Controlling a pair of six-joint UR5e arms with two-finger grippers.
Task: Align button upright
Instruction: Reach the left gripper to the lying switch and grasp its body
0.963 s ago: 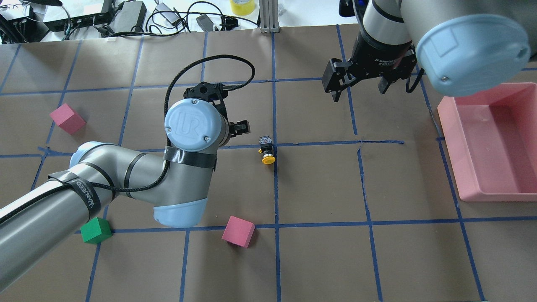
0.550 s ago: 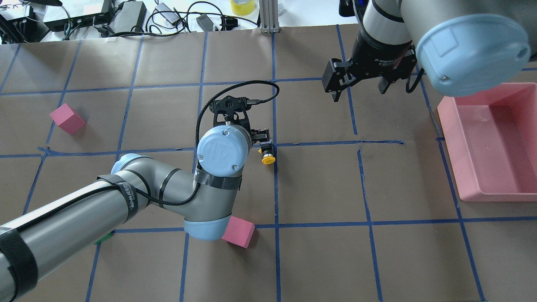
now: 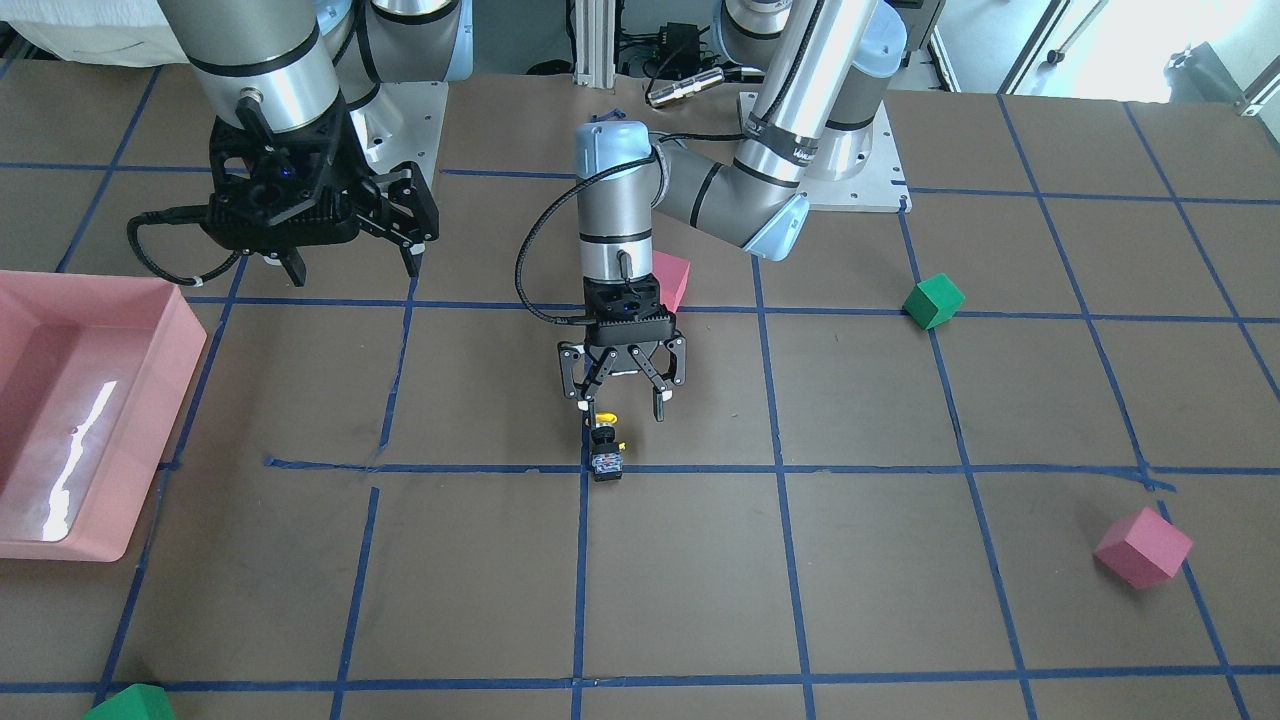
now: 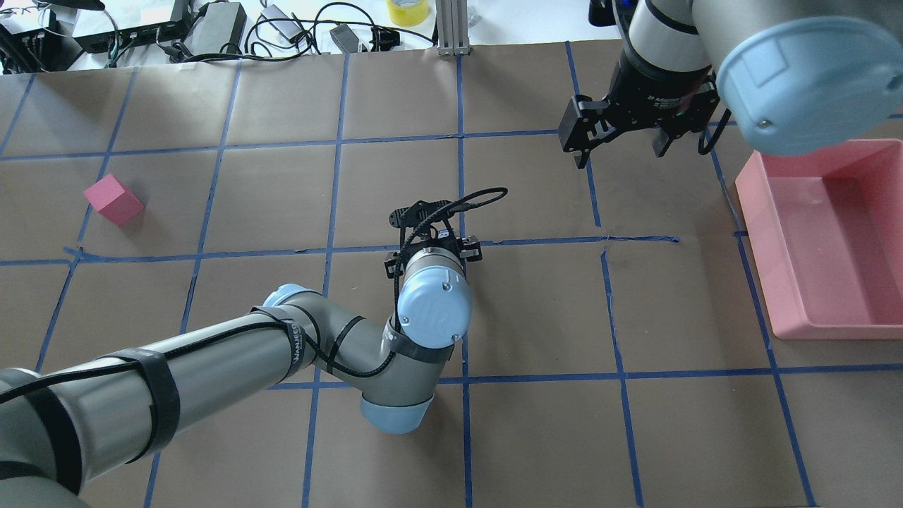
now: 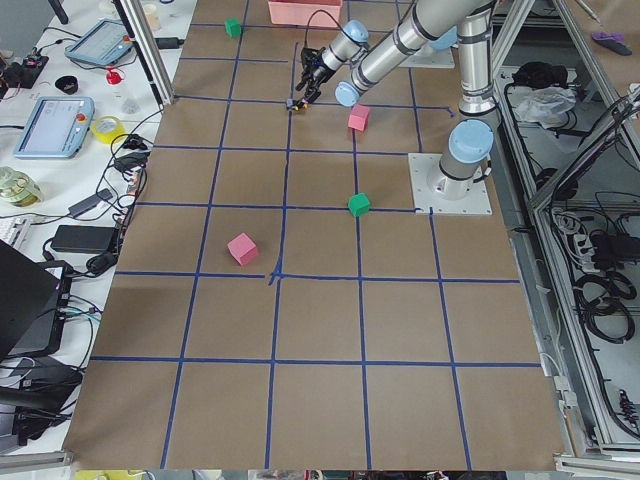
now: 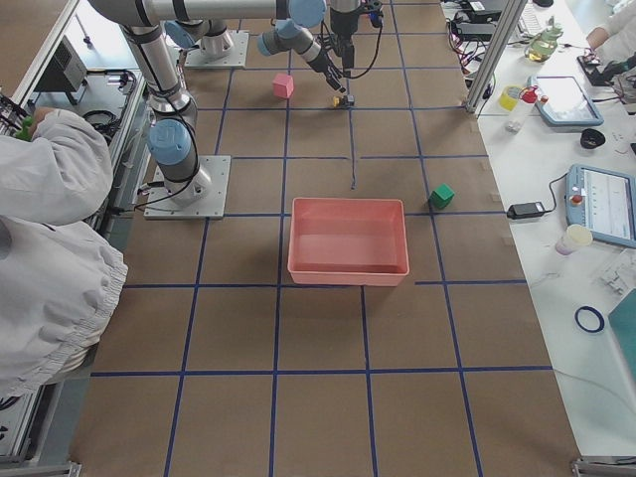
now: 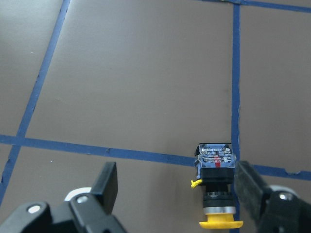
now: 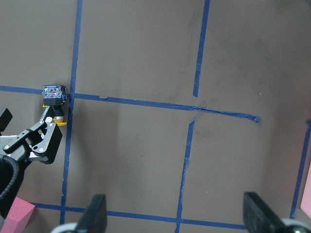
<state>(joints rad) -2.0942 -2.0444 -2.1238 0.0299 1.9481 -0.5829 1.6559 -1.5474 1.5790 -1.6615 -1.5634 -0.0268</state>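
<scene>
- Black-fingered left gripper [image 3: 621, 408]: jaws spread wide, nothing held; hangs just above the button [image 7: 216, 191]; one finger [image 7: 250, 187] just beside its body, contact unclear.
- Button lies on its side at the blue tape [image 7: 97, 149] crossing; yellow cap toward robot.
- Step: pre-grasp approach; next prob. lower, centre, close on body, then tip upright.
- Right gripper [image 3: 355, 266]: open, empty; well apart, near pink tray [image 3: 100, 277].

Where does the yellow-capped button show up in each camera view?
Front-facing: button at centre, just below the left gripper.
Overhead: hidden under the left arm.
Left side: button tiny, near the top, left of centre.
Right side: button tiny, top centre.
Left wrist: button at bottom, right of centre.
Right wrist: button by the left edge.
Shared landmark: blue tape crossing beside it.
</scene>
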